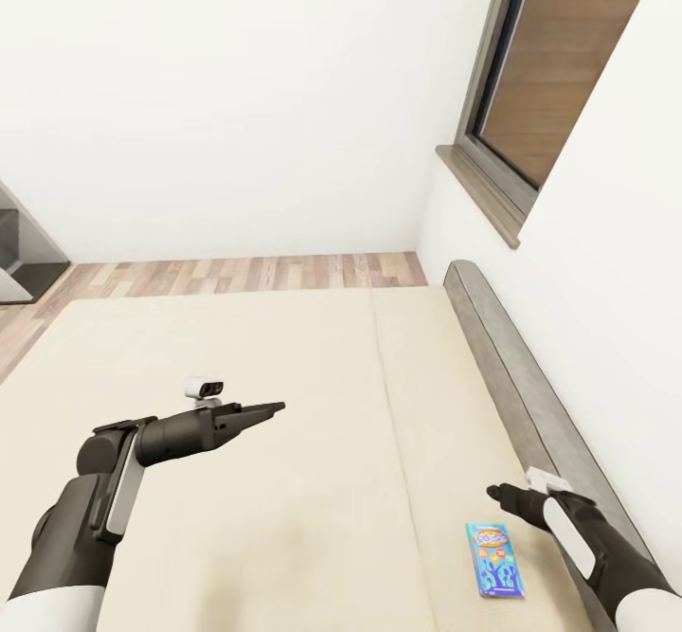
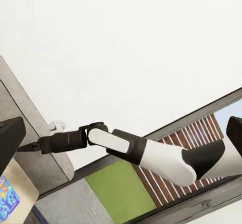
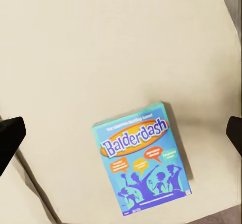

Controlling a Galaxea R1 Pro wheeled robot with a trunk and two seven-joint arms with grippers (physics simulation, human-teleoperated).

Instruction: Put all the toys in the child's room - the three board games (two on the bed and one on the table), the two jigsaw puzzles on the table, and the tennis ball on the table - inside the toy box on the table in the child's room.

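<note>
- Bed (image 1: 284, 348) with a plain cream mattress and a dark grey frame spreads beneath both arms; bare white walls, a strip of wood-plank floor (image 1: 237, 274) and a grey-framed window (image 1: 530, 92) lie beyond it.
- The small blue cardboard board game box (image 1: 495, 561), printed "Balderdash" in cartoon lettering, lies flat on the mattress just beside and slightly below the right gripper (image 1: 493, 492), towards the robot's body, near the bed's right edge.
- In the right wrist view the same box (image 3: 142, 157) sits ahead of the gripper, between its two dark fingertips (image 3: 10, 133), which stand wide apart at the picture's edges and touch nothing.
- The left gripper (image 1: 275, 409) hangs above the middle of the mattress, well apart from the blue box; its fingers come to a narrow point in the head view, and I cannot tell whether they are closed.
- The left wrist view looks across at the right arm (image 2: 146, 151) against the wall and window.
</note>
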